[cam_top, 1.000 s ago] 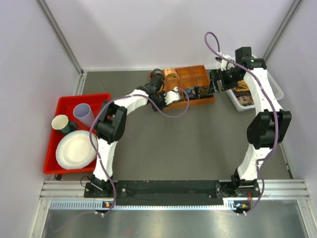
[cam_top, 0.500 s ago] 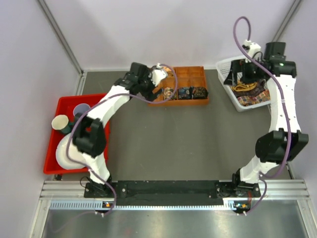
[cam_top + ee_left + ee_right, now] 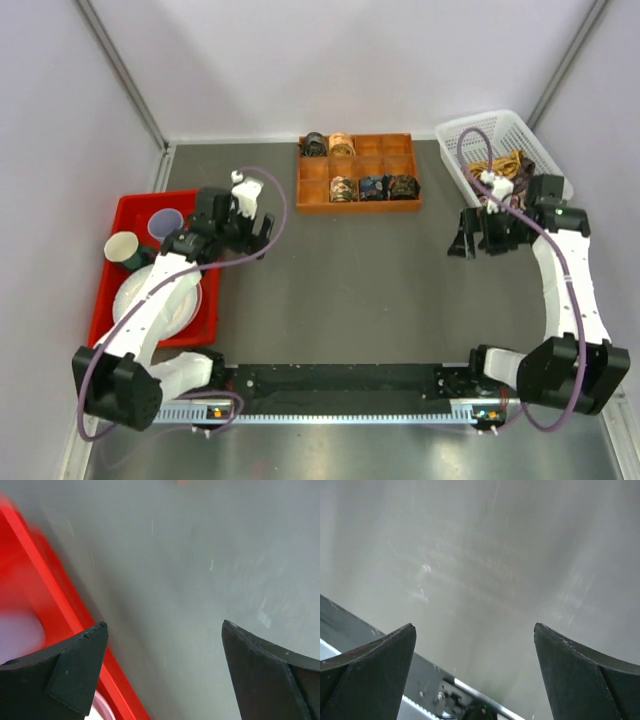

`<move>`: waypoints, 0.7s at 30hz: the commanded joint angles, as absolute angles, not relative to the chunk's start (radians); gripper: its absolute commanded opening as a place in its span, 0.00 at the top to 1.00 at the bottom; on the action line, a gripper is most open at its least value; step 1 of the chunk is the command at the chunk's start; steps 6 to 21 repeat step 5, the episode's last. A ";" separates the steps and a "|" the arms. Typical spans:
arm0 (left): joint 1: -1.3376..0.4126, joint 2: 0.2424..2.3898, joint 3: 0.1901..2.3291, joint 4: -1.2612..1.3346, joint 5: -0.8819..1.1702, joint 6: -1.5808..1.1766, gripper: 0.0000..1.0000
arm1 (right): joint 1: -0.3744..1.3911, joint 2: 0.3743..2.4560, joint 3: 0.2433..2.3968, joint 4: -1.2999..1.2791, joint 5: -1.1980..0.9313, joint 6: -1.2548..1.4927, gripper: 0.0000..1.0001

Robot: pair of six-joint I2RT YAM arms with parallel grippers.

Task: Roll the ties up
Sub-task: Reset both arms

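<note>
Several rolled ties (image 3: 372,186) sit as small coils in the compartments of an orange box (image 3: 383,160) at the back centre. Loose gold and brown ties (image 3: 503,164) lie piled in a white basket (image 3: 455,135) at the back right. My left gripper (image 3: 254,226) (image 3: 164,624) hovers open and empty over bare table, next to the red tray. My right gripper (image 3: 463,242) (image 3: 474,625) is also open and empty, high over the table in front of the basket.
A red tray (image 3: 160,197) (image 3: 60,615) at the left holds a white plate (image 3: 138,312) and two cups (image 3: 122,247). Purple cables loop off both arms. The metal base rail (image 3: 350,385) (image 3: 427,687) runs along the near edge.
The left arm has pulled back from the orange box to beside the red tray. The right arm has come away from the basket to above the table in front of it.
</note>
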State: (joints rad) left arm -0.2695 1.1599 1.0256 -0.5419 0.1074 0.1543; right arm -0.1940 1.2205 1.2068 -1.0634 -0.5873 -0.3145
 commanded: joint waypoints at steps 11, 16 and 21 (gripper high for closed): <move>-0.226 0.957 0.850 -0.633 0.026 0.075 0.01 | -0.193 1.048 1.042 -1.017 -0.495 -0.417 0.01; -0.226 0.957 0.850 -0.633 0.026 0.075 0.01 | -0.193 1.048 1.042 -1.017 -0.495 -0.417 0.01; -0.226 0.957 0.850 -0.633 0.026 0.075 0.01 | -0.193 1.048 1.042 -1.017 -0.495 -0.417 0.01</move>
